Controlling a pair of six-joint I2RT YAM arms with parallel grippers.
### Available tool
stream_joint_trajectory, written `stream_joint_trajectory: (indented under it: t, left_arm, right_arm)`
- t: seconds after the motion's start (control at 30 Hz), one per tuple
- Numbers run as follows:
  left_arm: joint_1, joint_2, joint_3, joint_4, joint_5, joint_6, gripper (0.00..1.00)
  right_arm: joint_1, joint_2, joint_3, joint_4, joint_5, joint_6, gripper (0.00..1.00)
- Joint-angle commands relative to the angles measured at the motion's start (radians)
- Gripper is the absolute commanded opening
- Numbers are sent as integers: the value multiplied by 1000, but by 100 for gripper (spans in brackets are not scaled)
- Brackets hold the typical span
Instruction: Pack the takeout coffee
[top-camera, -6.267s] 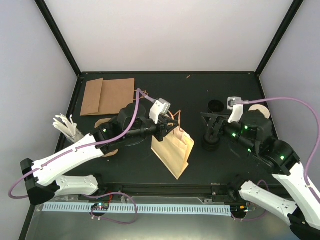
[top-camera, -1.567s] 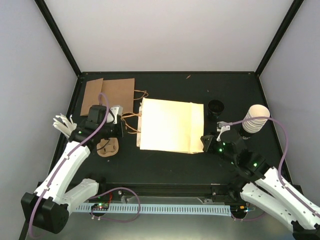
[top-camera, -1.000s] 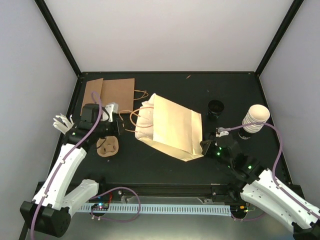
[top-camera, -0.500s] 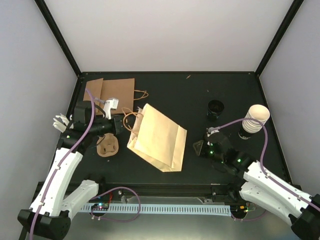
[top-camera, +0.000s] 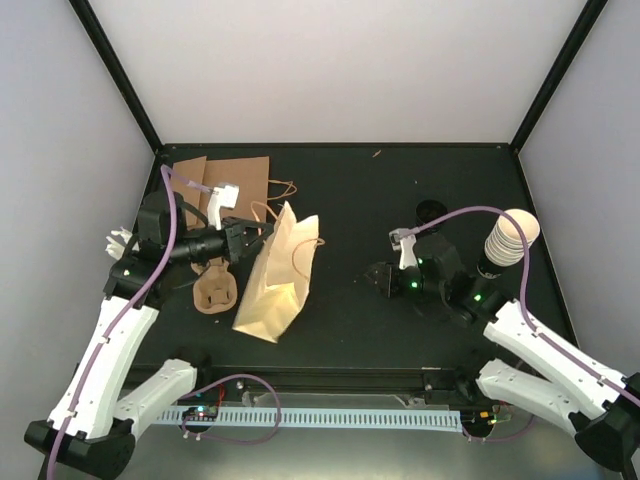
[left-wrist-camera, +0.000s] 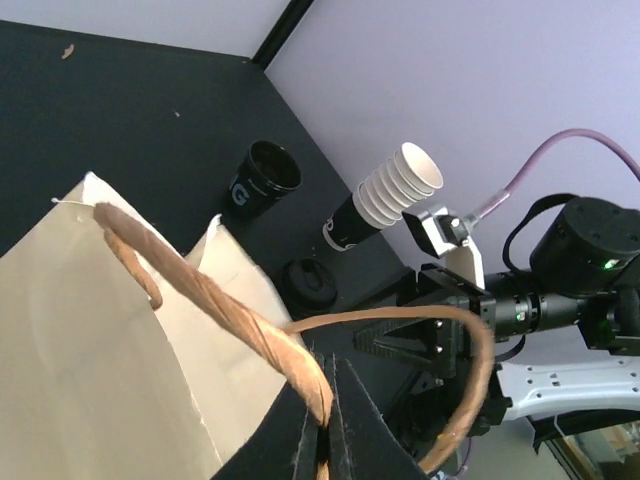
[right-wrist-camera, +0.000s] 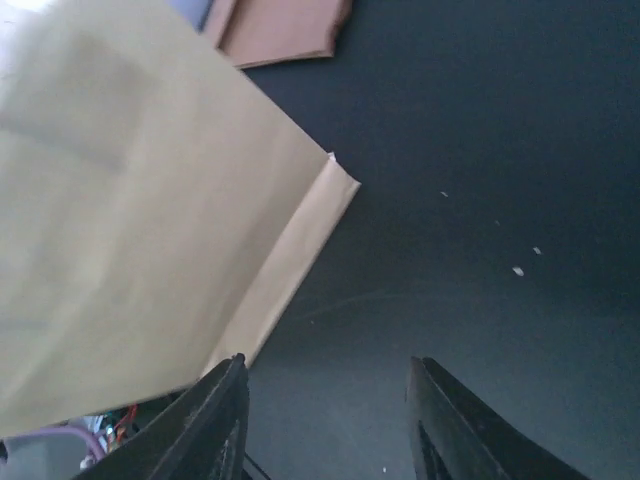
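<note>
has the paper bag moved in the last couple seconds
Yes. The paper bag has shifted left in the top view, away from the black cup and toward the brown sheets, lifted by its handle in the left gripper.

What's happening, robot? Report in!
Left gripper shut on bag handle. Right gripper open, empty. Paper cups stacked far right, not in bag.
</note>
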Motion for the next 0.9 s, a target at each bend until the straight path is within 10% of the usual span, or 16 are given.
stream_joint_trajectory:
  t: [0.0, 0.87]
  left_arm:
    - [-30, -1, 33, 60, -19, -32, 2]
    - [-169, 88, 67, 95, -85, -35, 2]
  right_arm:
    - [0, 23, 110, -27, -84, -94, 48]
    - [67, 208, 574, -293, -61, -291, 70]
